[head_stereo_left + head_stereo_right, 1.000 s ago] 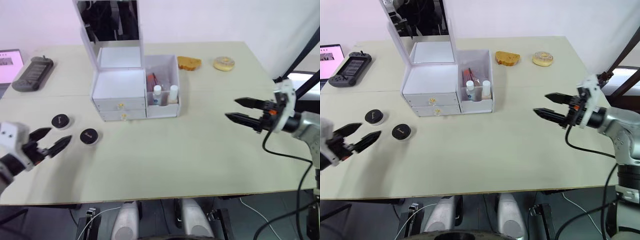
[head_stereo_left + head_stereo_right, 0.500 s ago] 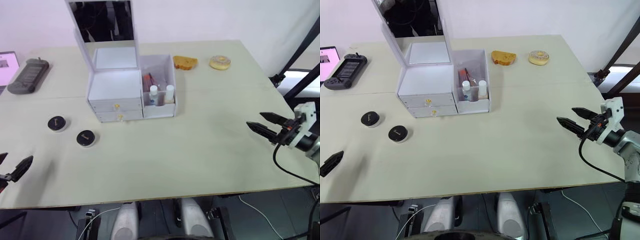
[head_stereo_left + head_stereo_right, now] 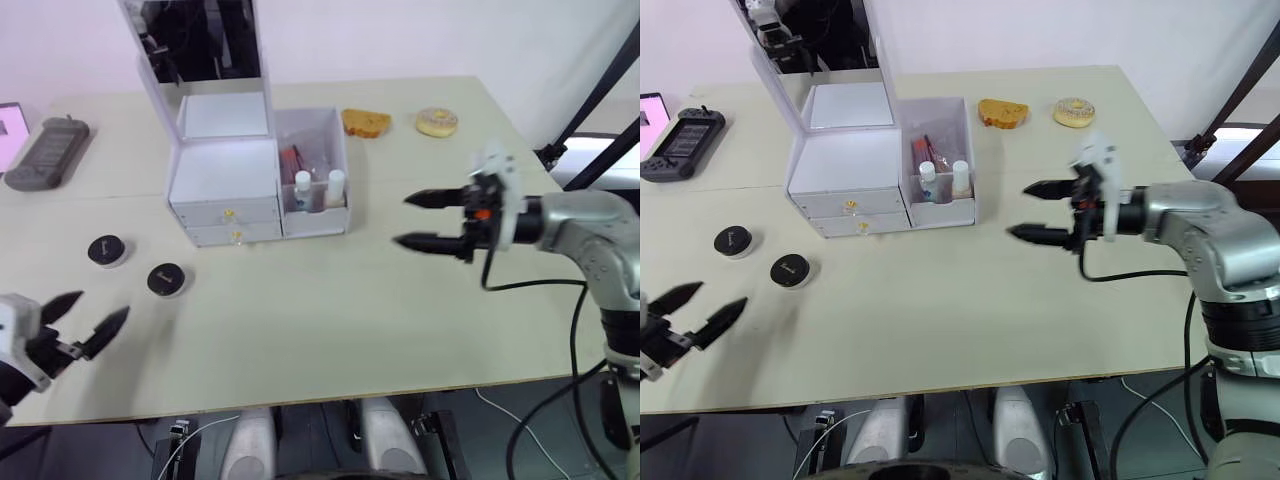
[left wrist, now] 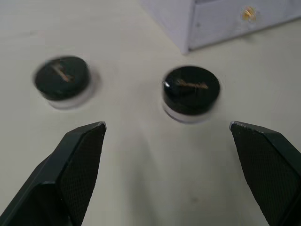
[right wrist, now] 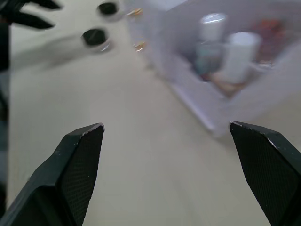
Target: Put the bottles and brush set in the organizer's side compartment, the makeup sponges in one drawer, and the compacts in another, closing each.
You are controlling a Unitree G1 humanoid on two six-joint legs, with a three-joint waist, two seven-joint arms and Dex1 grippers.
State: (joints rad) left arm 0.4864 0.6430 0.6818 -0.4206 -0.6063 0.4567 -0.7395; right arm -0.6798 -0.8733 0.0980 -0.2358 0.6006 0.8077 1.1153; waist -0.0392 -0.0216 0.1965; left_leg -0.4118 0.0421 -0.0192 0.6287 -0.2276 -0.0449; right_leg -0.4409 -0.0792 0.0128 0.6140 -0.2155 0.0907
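Note:
The white organizer (image 3: 224,170) stands mid-table with its mirror lid up and both drawers shut. Two white-capped bottles (image 3: 303,186) and the red brush set (image 3: 292,158) stand in its clear side compartment (image 3: 318,215). Two black round compacts (image 3: 166,280) (image 3: 104,251) lie on the table in front of the drawers to the left. My left gripper (image 3: 88,323) is open near the front-left edge, short of the compacts (image 4: 191,89). My right gripper (image 3: 412,220) is open and empty, to the right of the side compartment, fingers pointing at it. The makeup sponges are out of view.
A grey handheld console (image 3: 44,166) lies at the far left. A slice of bread (image 3: 364,122) and a donut (image 3: 436,122) sit at the back right. The table's front edge (image 3: 330,398) runs close to my left gripper.
My right gripper has swung left from the table's right edge to beside the side compartment. My left gripper has come back in over the front-left corner. The camera shifted slightly.

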